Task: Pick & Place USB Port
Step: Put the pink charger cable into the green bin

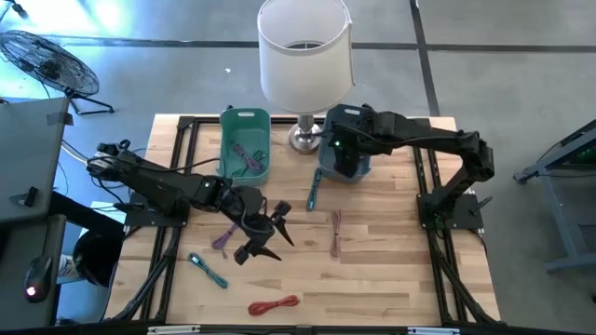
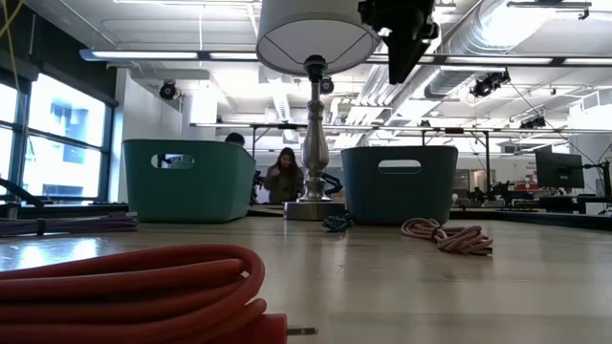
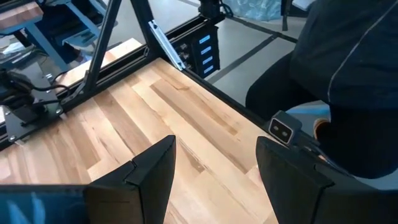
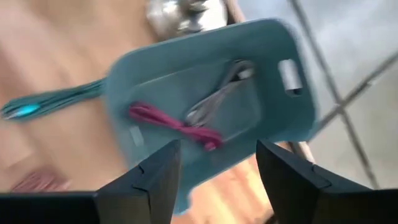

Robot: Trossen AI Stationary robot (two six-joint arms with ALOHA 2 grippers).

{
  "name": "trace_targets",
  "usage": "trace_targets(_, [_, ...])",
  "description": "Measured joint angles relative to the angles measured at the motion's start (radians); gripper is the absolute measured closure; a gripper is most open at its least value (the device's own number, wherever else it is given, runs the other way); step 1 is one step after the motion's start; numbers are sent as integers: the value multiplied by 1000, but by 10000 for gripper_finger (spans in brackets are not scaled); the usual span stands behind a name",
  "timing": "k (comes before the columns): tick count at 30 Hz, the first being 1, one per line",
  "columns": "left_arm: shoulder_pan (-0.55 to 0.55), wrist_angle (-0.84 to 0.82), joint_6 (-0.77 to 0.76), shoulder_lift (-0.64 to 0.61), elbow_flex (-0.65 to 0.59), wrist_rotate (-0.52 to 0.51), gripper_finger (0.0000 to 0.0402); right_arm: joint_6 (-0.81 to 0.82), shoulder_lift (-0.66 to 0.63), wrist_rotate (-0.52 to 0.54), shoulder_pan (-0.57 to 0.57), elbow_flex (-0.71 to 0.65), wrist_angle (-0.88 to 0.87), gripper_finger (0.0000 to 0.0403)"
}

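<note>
Several coiled cables lie on the wooden table: a purple one (image 1: 223, 240), a teal one (image 1: 207, 270), a red one (image 1: 273, 304), a pink one (image 1: 335, 233) and a second teal one (image 1: 313, 191). My left gripper (image 1: 270, 234) hovers open and empty just right of the purple cable; its wrist view shows only bare wood between the fingers (image 3: 214, 149). My right gripper (image 4: 217, 152) is open and empty above the dark teal bin (image 1: 345, 158), which holds a magenta cable (image 4: 177, 124) and a grey cable (image 4: 217, 93). A green bin (image 1: 245, 144) holds a purple cable.
A lamp with a white shade (image 1: 305, 51) stands between the two bins at the table's far edge. Black frame rails (image 1: 186, 130) run along the table's sides. In the low view the red cable (image 2: 143, 287) lies nearest and people show in the room behind.
</note>
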Motion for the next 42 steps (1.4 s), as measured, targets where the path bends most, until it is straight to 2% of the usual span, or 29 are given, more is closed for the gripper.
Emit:
trace_targets(3, [2,0,3,0,0,-4,183,3,0,-61,38,0,-16,203])
trace_targets(6, [2,-15,23,0,0,-3,183,-13,-1,-178,99,0,-14,202])
trace_targets(9, [2,-39,42,0,-7,-8,183,-59,-1,-298,191,0,-13,203])
trace_targets(12, [2,-44,45,0,-30,-50,183,-144,-1,-342,304,0,-12,203])
trace_targets(15, [2,-45,45,1,-50,-88,183,-244,-1,-316,427,0,0,202])
trace_targets(19, [2,-46,46,1,-69,-123,183,-326,12,-210,573,0,69,203])
trace_targets(25, [2,-43,46,1,-69,-131,183,-492,94,-73,700,0,68,203])
trace_targets(29, [2,-43,45,1,-69,-131,183,-560,177,-47,714,0,54,203])
trace_targets(34, [0,-43,37,1,-69,-132,183,-548,282,3,709,0,41,203])
trace_targets(42, [0,-44,34,1,-70,-130,183,-568,389,-53,679,0,-24,212])
